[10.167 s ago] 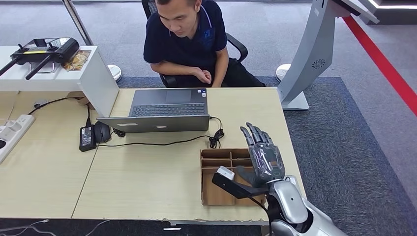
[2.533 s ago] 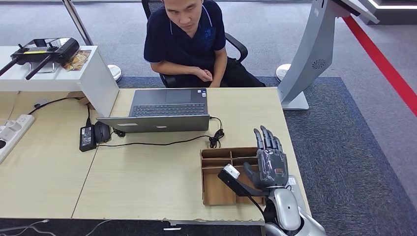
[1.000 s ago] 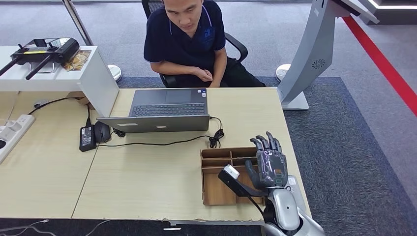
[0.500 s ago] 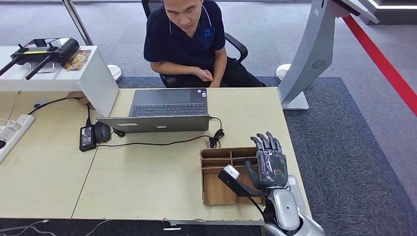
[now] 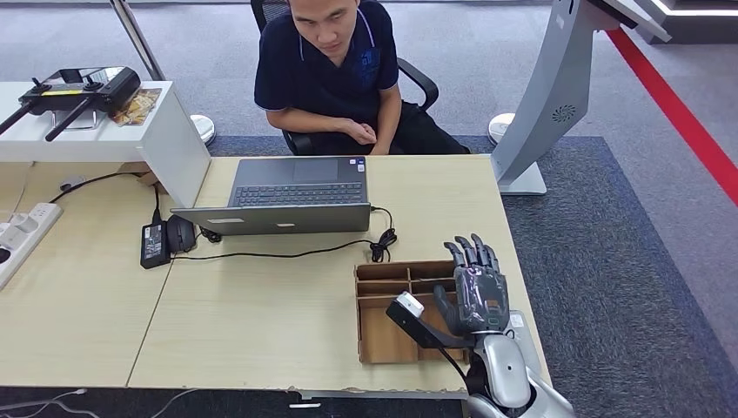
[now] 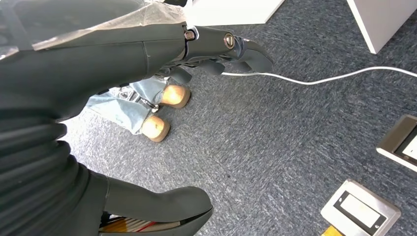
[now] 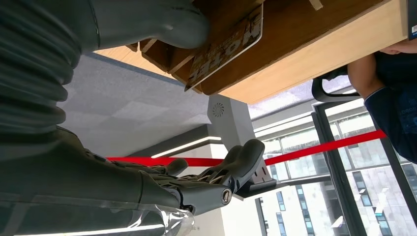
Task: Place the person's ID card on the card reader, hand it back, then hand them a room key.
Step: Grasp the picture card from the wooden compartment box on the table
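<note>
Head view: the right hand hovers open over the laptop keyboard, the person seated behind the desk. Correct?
Not quite. In the head view the right hand hovers open over the cardboard tray, not the laptop. The person does sit behind the desk.

The left robot hand [image 6: 147, 64] hangs empty, fingers apart, above grey carpet [image 6: 275, 147], where a white cable [image 6: 324, 78] and a metal floor socket [image 6: 360, 212] lie.

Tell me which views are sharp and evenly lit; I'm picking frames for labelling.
Head view: sharp, even light, right hand clear. Left wrist view: left hand dark, carpet crisp. Right wrist view: windows overexposed.
</note>
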You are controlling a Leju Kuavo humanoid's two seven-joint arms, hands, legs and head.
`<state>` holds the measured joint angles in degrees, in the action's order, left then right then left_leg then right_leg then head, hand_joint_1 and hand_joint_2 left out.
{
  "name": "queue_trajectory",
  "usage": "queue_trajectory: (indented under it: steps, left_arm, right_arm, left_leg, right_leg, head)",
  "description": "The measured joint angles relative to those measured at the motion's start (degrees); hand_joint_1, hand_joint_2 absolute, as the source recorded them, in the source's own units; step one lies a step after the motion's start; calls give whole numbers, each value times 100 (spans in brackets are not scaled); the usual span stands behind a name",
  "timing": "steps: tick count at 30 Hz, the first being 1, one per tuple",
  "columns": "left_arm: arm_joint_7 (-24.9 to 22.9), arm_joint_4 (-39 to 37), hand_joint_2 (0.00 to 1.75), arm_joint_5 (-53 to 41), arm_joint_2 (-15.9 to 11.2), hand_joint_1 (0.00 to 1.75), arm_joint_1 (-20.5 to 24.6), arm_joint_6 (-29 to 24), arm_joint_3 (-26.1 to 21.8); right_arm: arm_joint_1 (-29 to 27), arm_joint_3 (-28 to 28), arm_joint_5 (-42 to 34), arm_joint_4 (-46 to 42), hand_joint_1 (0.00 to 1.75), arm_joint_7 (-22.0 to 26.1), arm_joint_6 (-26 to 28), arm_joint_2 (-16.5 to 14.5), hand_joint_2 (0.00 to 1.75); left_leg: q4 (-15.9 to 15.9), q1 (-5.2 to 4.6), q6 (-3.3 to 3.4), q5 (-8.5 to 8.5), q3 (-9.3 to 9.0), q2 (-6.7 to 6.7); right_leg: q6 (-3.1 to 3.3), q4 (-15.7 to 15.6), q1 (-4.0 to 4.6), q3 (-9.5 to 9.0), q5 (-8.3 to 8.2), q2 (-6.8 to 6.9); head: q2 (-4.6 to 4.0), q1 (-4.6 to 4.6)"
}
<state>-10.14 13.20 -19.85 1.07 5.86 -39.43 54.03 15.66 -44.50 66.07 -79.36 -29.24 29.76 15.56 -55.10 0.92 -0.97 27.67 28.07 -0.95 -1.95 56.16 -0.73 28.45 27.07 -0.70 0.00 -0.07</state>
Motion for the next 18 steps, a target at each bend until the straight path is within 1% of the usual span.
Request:
queue_trajectory:
  steps: [12,15,18]
  left_arm:
    - [0,0,175,-2,4,0,14,0,0]
    - [8,0,175,39,4,0,16,49,0]
    - [70,1,175,238,3,0,18,260,-5]
  right_arm:
    - [1,-2,-40,117,48,31,14,-33,175]
    - [4,-2,-55,142,51,38,18,-48,175]
    - [6,-2,-81,173,61,39,43,-54,175]
  left_leg:
    - [0,0,0,0,0,0]
    - [0,0,0,0,0,0]
    - [0,0,0,0,0,0]
  right_leg:
    - [0,0,0,0,0,0]
    - [0,0,0,0,0,0]
    - [0,0,0,0,0,0]
  head:
    - [-1,0]
    - [0,0]
    - [0,0]
